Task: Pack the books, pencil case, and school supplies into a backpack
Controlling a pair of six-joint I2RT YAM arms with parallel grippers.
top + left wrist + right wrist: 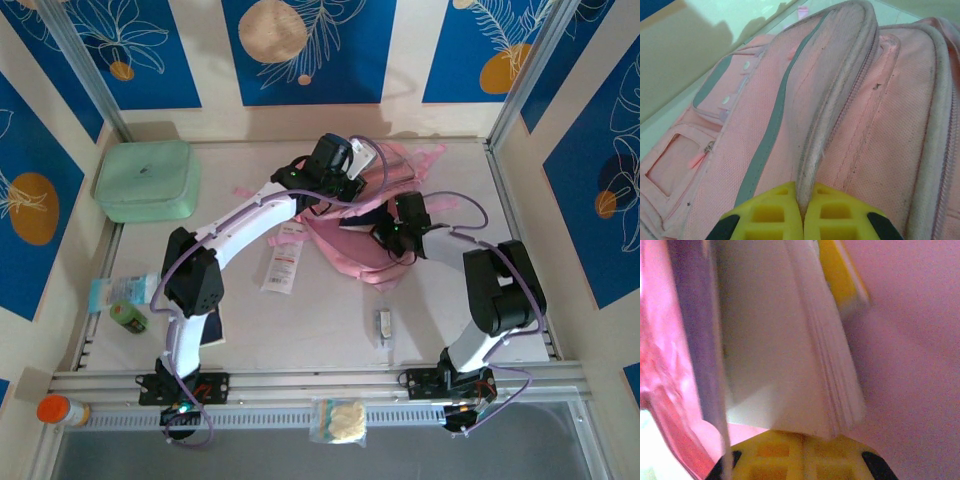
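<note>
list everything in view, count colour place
fabric backpack: 1, pale pink, back centre
rounded zip case: 1, mint green, back left
flat pouch: 1, white, red print, left of backpack
tiny oblong item: 1, grey-white, front centre
thin book: 1, navy, under left arm
white-paged book: 1, purplish cover, in backpack
second book: 1, yellow, behind it
flat packet: 1, teal, left edge
small cylinder: 1, green, beside packet
capped bottle: 1, orange cap, front-left corner
clear bag: 1, yellowish contents, front rail
left gripper: 1, yellow, shut on backpack edge
right gripper: 1, yellow, shut, under book pages

The blurred yellow book [842,277] is cut off by the top edge.
</note>
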